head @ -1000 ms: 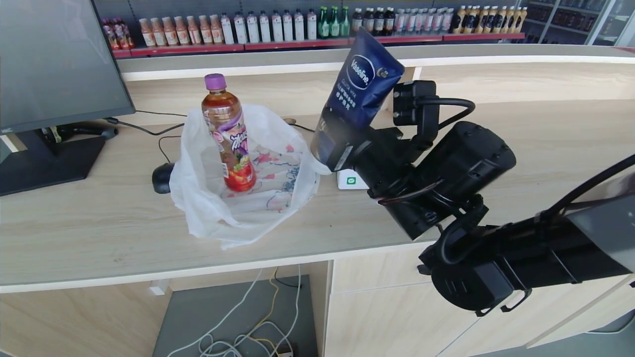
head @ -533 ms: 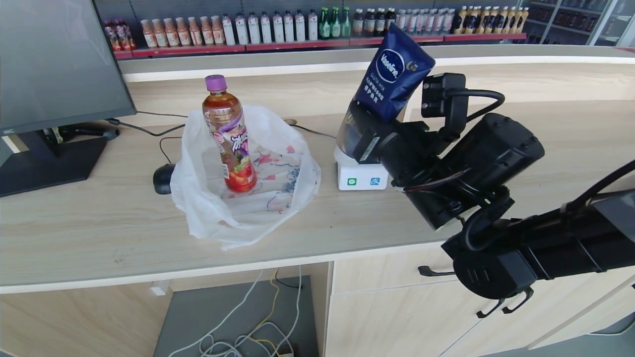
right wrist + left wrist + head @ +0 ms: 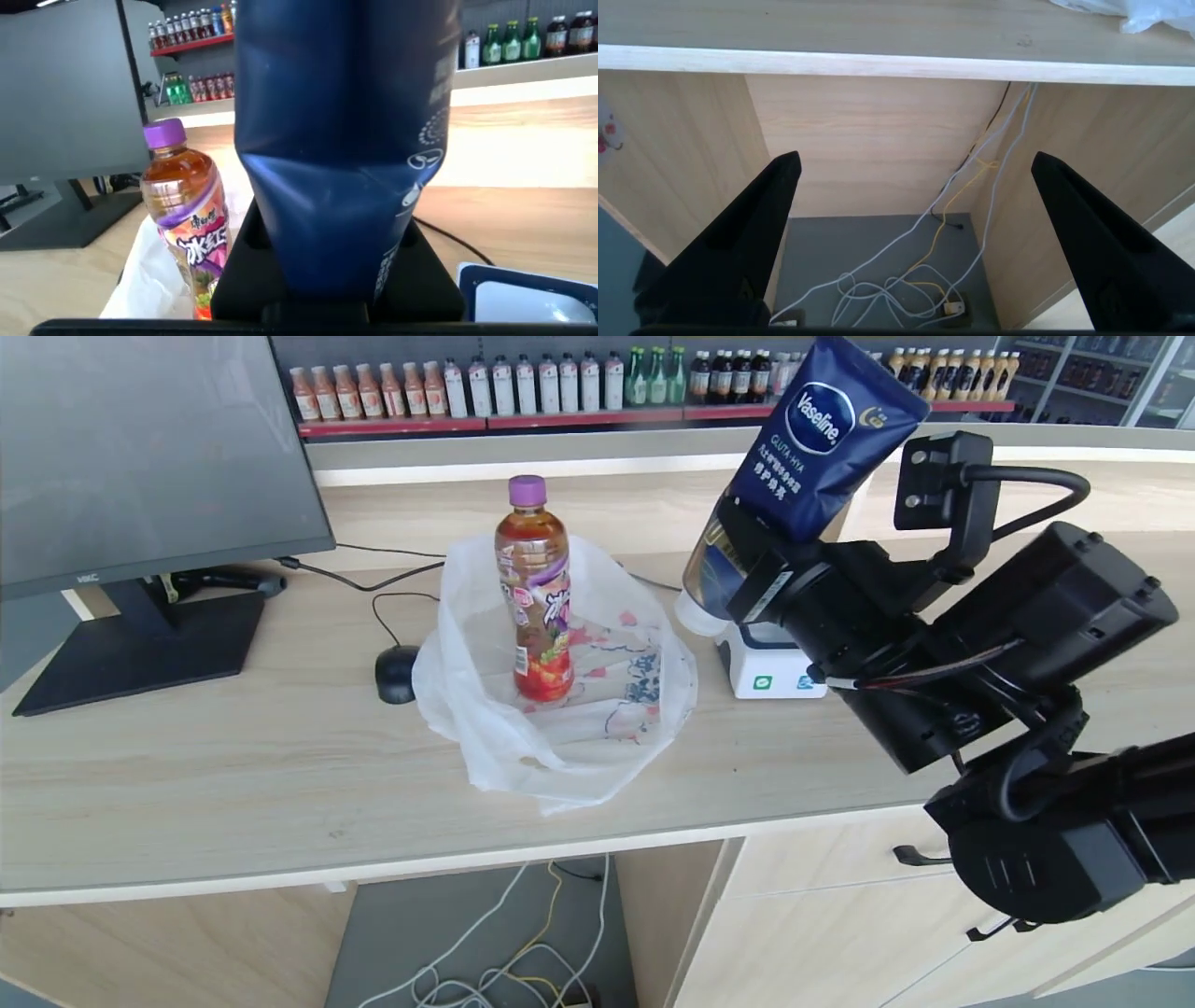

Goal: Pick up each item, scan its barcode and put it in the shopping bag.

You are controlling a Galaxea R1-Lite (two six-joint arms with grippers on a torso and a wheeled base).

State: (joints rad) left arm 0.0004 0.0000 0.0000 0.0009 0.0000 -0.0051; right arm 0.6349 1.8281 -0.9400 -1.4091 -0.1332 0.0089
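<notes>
My right gripper point(image 3: 761, 583) is shut on the lower end of a dark blue lotion tube point(image 3: 822, 429), held nearly upright with its cap end down. The tube hangs just above and left of a small white scanner box point(image 3: 770, 672) on the counter. In the right wrist view the blue tube point(image 3: 346, 131) stands in the gripper point(image 3: 336, 289). A white plastic shopping bag point(image 3: 579, 747) lies open left of the scanner, with a purple-capped tea bottle point(image 3: 537, 588) upright inside it. My left gripper point(image 3: 910, 243) is open and above counter height, out in front of the counter edge.
A dark monitor point(image 3: 159, 448) stands at the left, with a handheld scanner point(image 3: 224, 583) behind its base and a black mouse point(image 3: 396, 673) beside the bag. Shelves of bottles point(image 3: 560, 383) line the back. Loose cables point(image 3: 924, 280) lie under the counter.
The head camera has shifted, so the whole scene sits further right. My right arm has carried the tube from the bag's right edge towards the scanner box and raised it.
</notes>
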